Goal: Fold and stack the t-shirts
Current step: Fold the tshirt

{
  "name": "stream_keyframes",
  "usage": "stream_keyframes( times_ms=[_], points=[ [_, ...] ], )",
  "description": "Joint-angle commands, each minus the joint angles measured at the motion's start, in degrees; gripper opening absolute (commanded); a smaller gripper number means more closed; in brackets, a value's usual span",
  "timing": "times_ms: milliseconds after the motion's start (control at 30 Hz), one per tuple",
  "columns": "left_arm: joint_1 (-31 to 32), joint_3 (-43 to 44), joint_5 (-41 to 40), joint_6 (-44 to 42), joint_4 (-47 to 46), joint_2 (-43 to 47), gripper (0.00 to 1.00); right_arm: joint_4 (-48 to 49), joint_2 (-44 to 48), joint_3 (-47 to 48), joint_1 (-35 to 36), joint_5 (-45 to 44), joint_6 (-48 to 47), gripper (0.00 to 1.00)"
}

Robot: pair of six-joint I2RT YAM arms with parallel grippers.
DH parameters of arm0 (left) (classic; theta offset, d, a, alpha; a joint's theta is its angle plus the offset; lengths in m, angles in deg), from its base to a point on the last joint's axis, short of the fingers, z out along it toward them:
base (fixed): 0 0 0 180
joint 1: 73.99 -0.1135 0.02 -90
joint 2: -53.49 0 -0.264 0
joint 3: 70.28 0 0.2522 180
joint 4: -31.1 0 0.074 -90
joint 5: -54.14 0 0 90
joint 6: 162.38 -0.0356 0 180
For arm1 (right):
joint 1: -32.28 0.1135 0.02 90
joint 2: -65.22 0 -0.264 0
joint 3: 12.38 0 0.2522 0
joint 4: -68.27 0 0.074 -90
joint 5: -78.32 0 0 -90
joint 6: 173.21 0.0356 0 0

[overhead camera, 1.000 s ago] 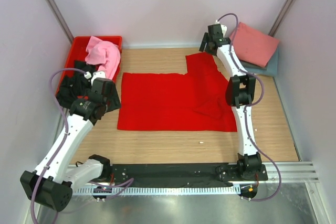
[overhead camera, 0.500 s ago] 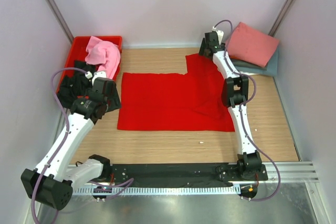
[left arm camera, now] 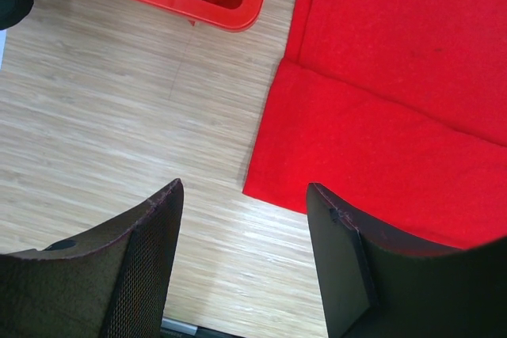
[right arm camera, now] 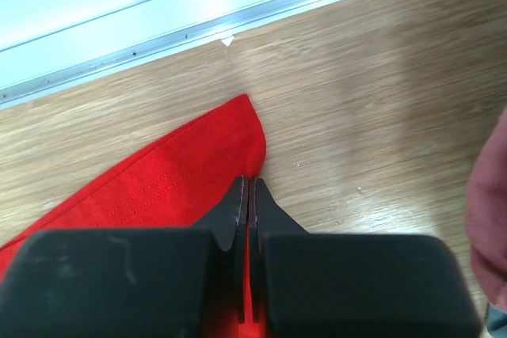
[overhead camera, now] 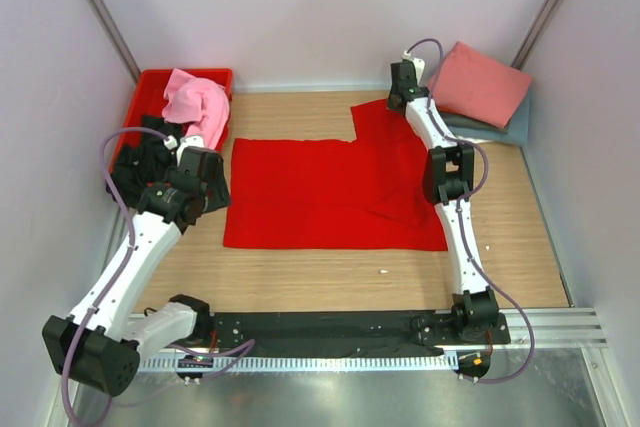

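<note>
A bright red t-shirt [overhead camera: 320, 192] lies spread flat in the middle of the wooden table. My right gripper [overhead camera: 401, 97] is at the shirt's far right sleeve, shut on the sleeve's edge [right arm camera: 186, 180]; the closed jaws [right arm camera: 248, 181] show red cloth between them. My left gripper [overhead camera: 205, 185] hovers open just off the shirt's left edge [left arm camera: 380, 132], its fingers [left arm camera: 154, 235] over bare wood with nothing between them. A folded salmon pink t-shirt [overhead camera: 482, 83] lies on a grey-blue one [overhead camera: 516, 129] at the far right corner.
A red plastic crate [overhead camera: 186, 73] stands at the far left, holding a light pink t-shirt [overhead camera: 196, 102] and dark cloth [overhead camera: 140, 159]. Its corner [left arm camera: 238, 13] shows in the left wrist view. The back wall rail [right arm camera: 198, 25] runs just beyond the right gripper.
My right gripper moved left and down from beside the folded stack onto the red sleeve and shut on it. The left arm shifted only slightly.
</note>
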Motion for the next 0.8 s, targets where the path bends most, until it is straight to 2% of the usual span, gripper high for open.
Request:
stream_keyframes(
  times_ms=[0, 67, 233, 267, 333, 533, 633, 767],
  points=[
    [-0.2, 1.3, -2.0, -0.6, -1.1, -1.3, 0.64, 0.6, 5.5, -3.7, 0.1, -0.5, -3.7, 0.02],
    [-0.2, 2.8, -1.0, 1.1, -0.2, -3.2, 0.64, 1.0, 8.9, -9.9, 0.1, -2.1, -4.6, 0.02],
    [-0.2, 6.2, 1.4, 6.6, -2.0, -7.9, 0.65, 7.4, 27.3, -29.8, 0.1, -4.3, -4.9, 0.01],
    [-0.2, 7.1, 1.4, 7.3, -2.9, -9.5, 0.65, 9.2, 29.6, -35.1, 0.2, -4.4, -4.8, 0.01],
    [-0.2, 9.2, 1.5, 8.9, -5.9, -16.0, 0.65, 9.8, 35.0, -38.7, 0.1, -5.1, -4.9, 0.02],
    [-0.2, 24.8, 1.1, 9.3, -8.1, -38.0, 0.62, 7.8, 45.1, -51.5, 0.1, -6.6, -4.6, 0.01],
    [-0.6, 36.2, 1.3, 8.5, -6.7, -48.5, 0.61, 8.7, 51.7, -61.5, 0.1, -7.1, -3.5, 0.01],
    [-0.9, 47.8, 0.2, 7.7, -3.5, -59.7, 0.6, 6.5, 57.8, -68.5, 0.1, -7.8, -2.4, 0.02]
  ],
)
